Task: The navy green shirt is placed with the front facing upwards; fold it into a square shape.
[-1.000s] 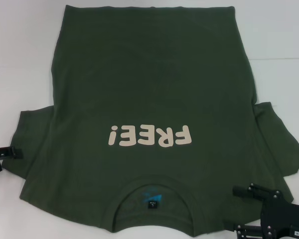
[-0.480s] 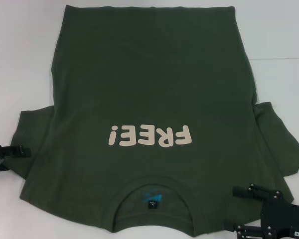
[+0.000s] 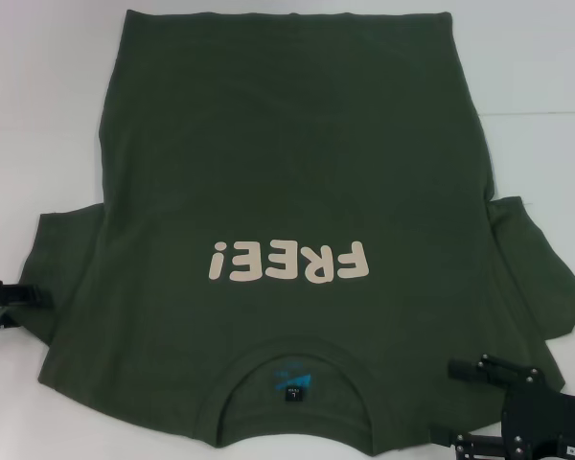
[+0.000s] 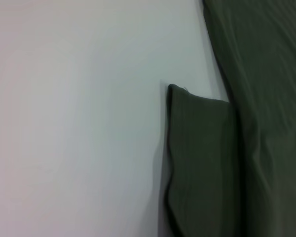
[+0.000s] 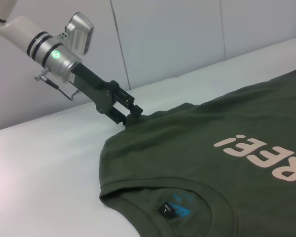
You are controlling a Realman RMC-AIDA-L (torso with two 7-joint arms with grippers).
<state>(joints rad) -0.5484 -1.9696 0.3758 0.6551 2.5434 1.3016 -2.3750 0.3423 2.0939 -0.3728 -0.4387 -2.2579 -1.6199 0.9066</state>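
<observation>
The navy green shirt (image 3: pixel 287 172) lies spread flat, front up, on the white table, with its collar (image 3: pixel 297 383) nearest me and the cream "FREE!" print (image 3: pixel 287 262) facing up. My left gripper (image 3: pixel 17 305) is at the hem of the left sleeve (image 3: pixel 62 259). The right wrist view shows the left gripper (image 5: pixel 131 114) with its jaws parted at that sleeve edge. The left wrist view shows the sleeve (image 4: pixel 202 163) lying flat. My right gripper (image 3: pixel 468 404) is open just above the shirt's near right shoulder.
The white table (image 3: pixel 38 115) surrounds the shirt on all sides. The right sleeve (image 3: pixel 541 278) lies flat at the right edge. A white wall (image 5: pixel 187 34) stands behind the table in the right wrist view.
My left gripper has edged a little inward to the left sleeve hem. The shirt and my right gripper have not moved.
</observation>
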